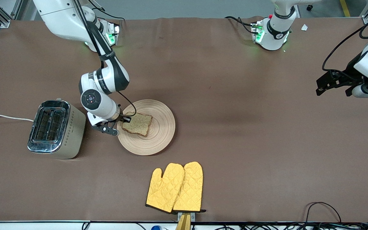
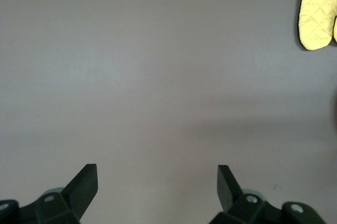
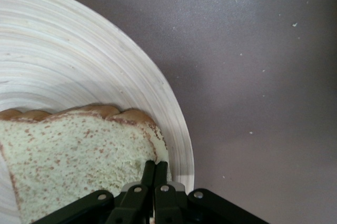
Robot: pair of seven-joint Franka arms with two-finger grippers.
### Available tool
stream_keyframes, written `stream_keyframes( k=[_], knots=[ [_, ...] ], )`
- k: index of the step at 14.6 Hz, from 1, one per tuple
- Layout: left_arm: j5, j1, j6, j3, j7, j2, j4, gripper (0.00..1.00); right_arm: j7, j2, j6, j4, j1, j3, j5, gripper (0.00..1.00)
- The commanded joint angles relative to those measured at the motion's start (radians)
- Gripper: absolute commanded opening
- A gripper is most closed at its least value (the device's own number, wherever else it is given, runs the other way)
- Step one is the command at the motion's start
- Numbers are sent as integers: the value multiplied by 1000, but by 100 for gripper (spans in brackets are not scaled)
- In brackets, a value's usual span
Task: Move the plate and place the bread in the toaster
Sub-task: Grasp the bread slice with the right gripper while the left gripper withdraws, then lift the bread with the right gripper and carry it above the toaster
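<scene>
Front view: a brown table seen from above. The wooden plate (image 1: 146, 127) sits just left of centre with the slice of wholegrain bread (image 1: 137, 124) lying on its nine o'clock half. The right gripper (image 1: 123, 121) is down at the plate's nine o'clock rim, fingers together at the edge of the bread; a firm hold cannot be confirmed here. The two-slot toaster (image 1: 56, 128) stands at nine o'clock from the plate, well apart, both slots empty, so the bread step looks barely started. Open table lies between plate and toaster. Yellow oven mitts (image 1: 175, 187) lie at five o'clock from the plate, near the lower table edge. The left gripper (image 1: 334, 83) waits over the three o'clock end.

Left wrist view: the left gripper (image 2: 158, 182) has its fingers wide apart over bare tabletop; a mitt (image 2: 318, 10) shows at one o'clock.

Right wrist view: the right gripper (image 3: 154, 174) has its fingers pressed together at the bread's (image 3: 73, 166) crust corner, beside the plate's (image 3: 79, 50) rim
</scene>
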Motion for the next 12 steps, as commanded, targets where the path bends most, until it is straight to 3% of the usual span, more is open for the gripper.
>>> stream_keyframes(
  k=[1, 6, 12],
  knots=[
    [16, -2, -6, -3, -5, 7, 26, 100, -8, -7, -159, 109, -20, -1, -15, 0],
    [15, 1, -6, -3, -4, 9, 26, 100, -21, -7, -441, 335, -46, 0, -125, 0],
    [16, 3, -6, -1, -5, 10, 46, 100, -113, -9, -676, 534, -55, -1, -211, 0]
  ],
)
